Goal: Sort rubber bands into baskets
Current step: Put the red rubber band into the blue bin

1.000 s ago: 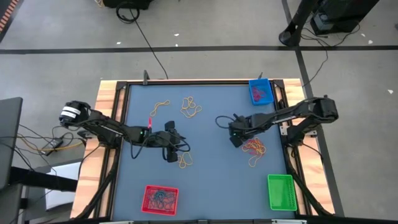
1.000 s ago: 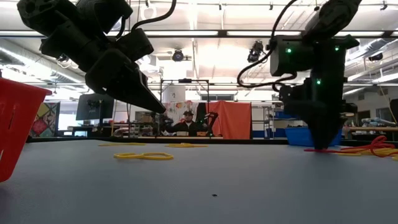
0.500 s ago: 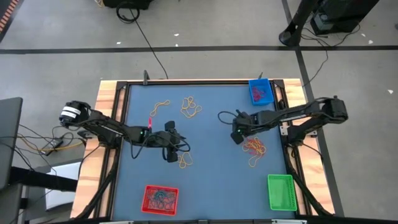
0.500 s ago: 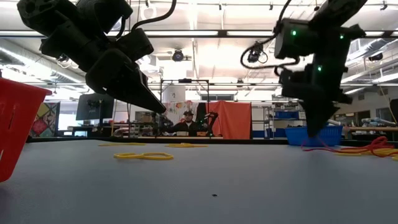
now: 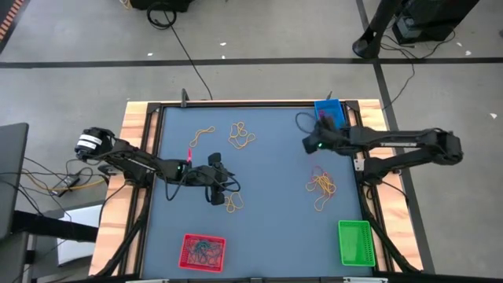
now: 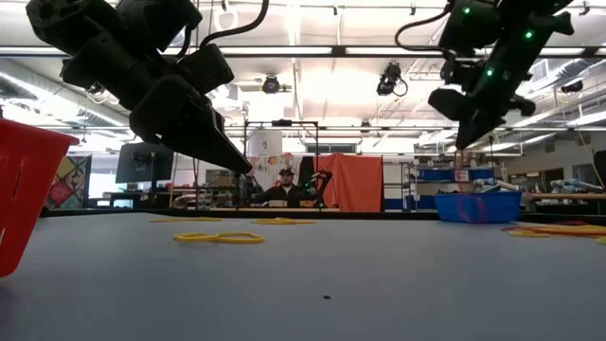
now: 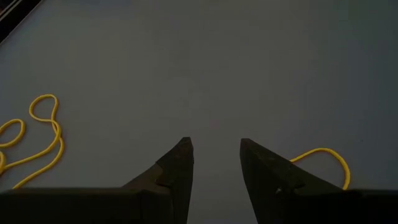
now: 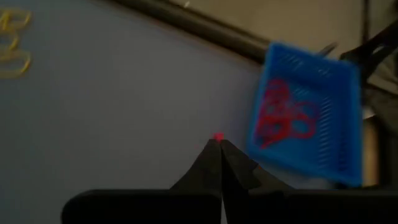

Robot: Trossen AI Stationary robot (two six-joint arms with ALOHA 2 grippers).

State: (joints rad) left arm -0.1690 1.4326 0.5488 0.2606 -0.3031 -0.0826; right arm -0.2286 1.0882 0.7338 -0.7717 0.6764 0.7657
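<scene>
High view: my right fingers [image 5: 308,146] have left the tangle of bands [image 5: 321,187] and swung toward the far right corner, pinched on a red band [image 8: 218,137], bound for the blue basket [image 5: 329,115] already holding reds. My left fingers [image 7: 216,163] hover apart mid-surface.

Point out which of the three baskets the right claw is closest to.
The blue basket at the table's far right corner. The right claw hangs just beside it, shut on a red rubber band. The green basket and red basket sit along the near edge.
</scene>
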